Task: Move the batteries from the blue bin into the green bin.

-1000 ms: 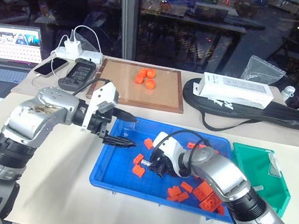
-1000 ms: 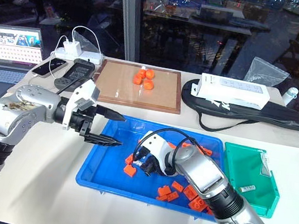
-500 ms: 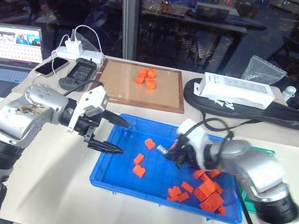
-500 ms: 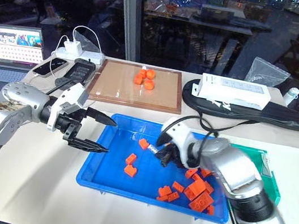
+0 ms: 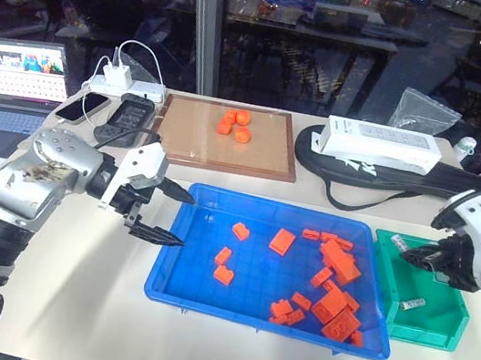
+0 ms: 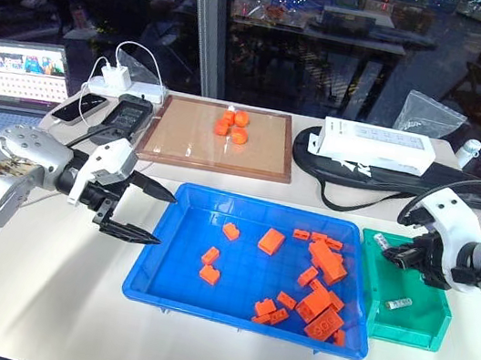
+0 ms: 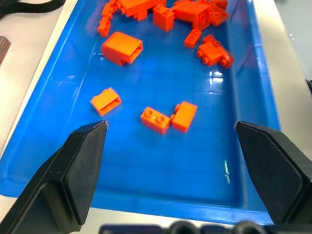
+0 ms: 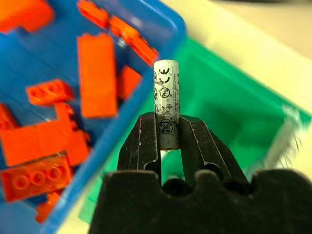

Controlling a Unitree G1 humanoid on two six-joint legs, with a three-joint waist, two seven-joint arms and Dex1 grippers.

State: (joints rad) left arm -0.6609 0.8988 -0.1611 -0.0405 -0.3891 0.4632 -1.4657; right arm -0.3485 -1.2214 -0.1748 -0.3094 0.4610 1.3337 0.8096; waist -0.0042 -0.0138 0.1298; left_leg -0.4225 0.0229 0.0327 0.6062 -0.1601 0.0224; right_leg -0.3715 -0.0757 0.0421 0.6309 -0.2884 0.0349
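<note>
Right wrist view – right gripper (image 8: pixel 167 134) clamps a battery (image 8: pixel 166 102); left gripper (image 5: pixel 167 215) gapes.

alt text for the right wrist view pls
The right gripper is shut on a silvery battery that stands up between its black fingers, over the edge of the green bin. Beside it is the blue bin, strewn with orange blocks.
</note>
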